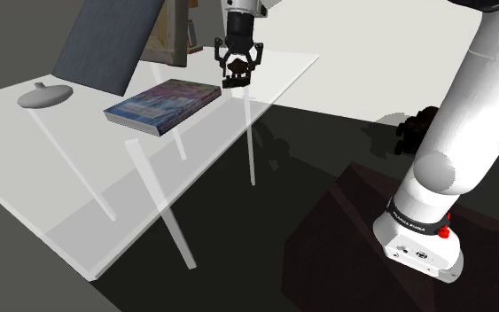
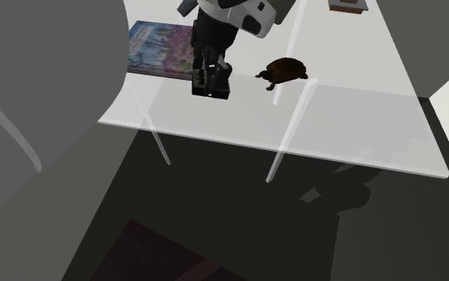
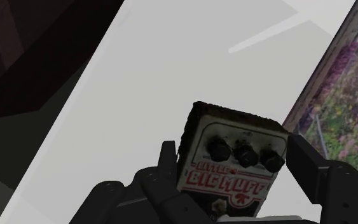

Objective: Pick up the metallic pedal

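Observation:
The pedal (image 3: 229,172) is a pale metal box with dark worn edges, three black knobs and red lettering. My black gripper (image 3: 234,153) is shut on it, one finger against each side. In the shoulder view the gripper (image 1: 237,78) hangs just above the glass table (image 1: 79,204), near its far edge and to the right of the book. The second exterior view shows the gripper (image 2: 211,83) pointing down over the table between the book and a dark object.
A colourful book (image 1: 161,105) lies flat beside the gripper. A grey dish-like object (image 1: 43,96) sits at the shoulder view's left. A dark panel (image 1: 110,44) leans at the table's back. A dark brown turtle-like object (image 2: 285,72) rests close by.

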